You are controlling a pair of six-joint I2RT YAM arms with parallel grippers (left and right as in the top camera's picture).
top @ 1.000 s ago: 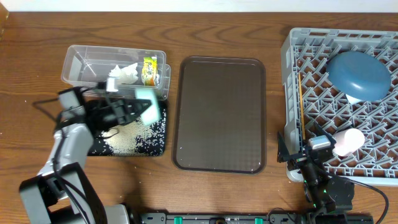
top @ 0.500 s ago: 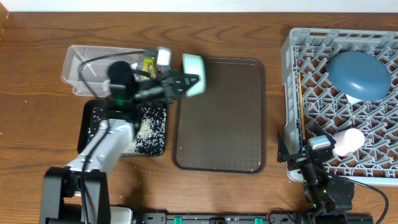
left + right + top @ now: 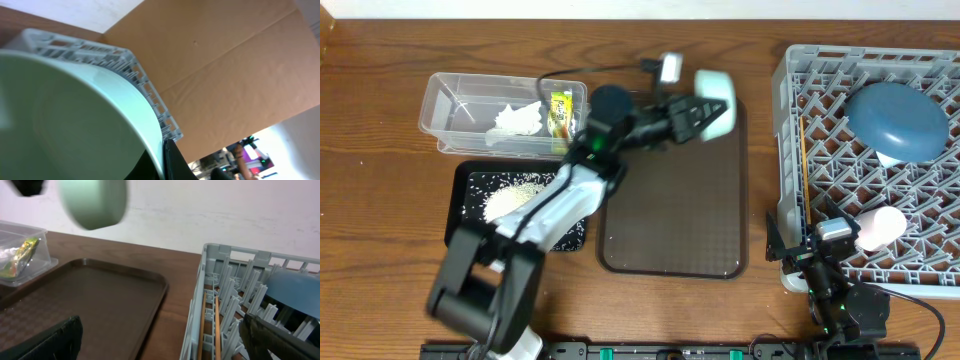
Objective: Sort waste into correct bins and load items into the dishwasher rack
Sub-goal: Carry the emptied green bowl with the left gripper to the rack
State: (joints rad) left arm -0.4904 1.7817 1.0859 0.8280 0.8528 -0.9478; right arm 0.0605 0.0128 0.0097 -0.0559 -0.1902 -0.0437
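Two arms from above: left gripper [image 3: 698,112] stretched far across the table [image 3: 380,100], clamped on the rim of the bowl [image 3: 717,100], held above the far right corner of the brown tray [image 3: 675,220] and short of the rack [image 3: 787,120]. Between tray edge and rack wall, a narrow strip of bare wood. At far left, tub [image 3: 445,110] with tissue [image 3: 518,118] and wrapper [image 3: 560,112] inside. Just in front of it, black tray [image 3: 465,215] strewn with grains [image 3: 515,195], its right side partly under the arm. Inside the rack, blue dish [image 3: 898,122] tilted on the pegs at the far side, cup [image 3: 880,225] near the front edge, chopsticks [image 3: 804,150] along the left wall, and open peg rows between dish and cup. Right gripper [image 3: 800,250] level above the rack's near left corner, over the wall. From the left wrist, mostly bowl, filling the left and lower part. One dark finger [image 3: 175,160] tight beside its rim, then a rack corner and plain cardboard [image 3: 225,60] past that edge. From the right wrist, fingers [image 3: 50,340] spread wide at the lower corners with nothing between them. Bowl blurred and high at upper left, well clear above the brown tray. Tub corner with wrapper at the left edge. Rack wall to the right, chopsticks lying just inside it, blue dish beyond.
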